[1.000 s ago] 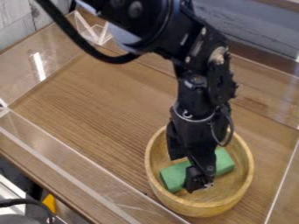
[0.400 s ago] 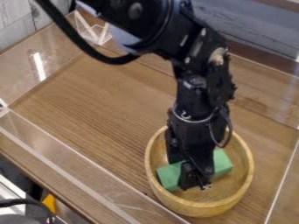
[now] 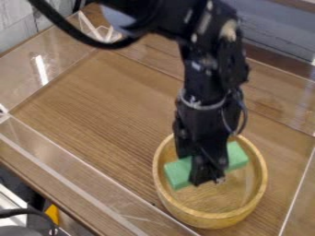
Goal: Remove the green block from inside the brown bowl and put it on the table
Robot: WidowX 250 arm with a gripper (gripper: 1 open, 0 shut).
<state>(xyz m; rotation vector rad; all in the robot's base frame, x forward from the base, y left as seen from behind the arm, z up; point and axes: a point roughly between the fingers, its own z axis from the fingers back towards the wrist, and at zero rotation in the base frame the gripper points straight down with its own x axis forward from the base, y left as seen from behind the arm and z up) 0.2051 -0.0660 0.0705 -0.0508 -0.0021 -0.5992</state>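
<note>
I am seeing the brown bowl (image 3: 211, 191) sitting on the table (image 3: 105, 106), toward the near right part of the tabletop, close to the clear wall (image 3: 74, 198) running along the near edge. The gripper (image 3: 207, 171) is pointing down over the bowl's middle, with the arm reaching in from the upper left behind it. The green block (image 3: 197, 168) is lying crosswise between the jaws, gripped by them, its ends sticking out left and right of the gripper. It is hanging within the bowl's rim and appears lifted off the bowl's floor, though contact there is hard to judge.
</note>
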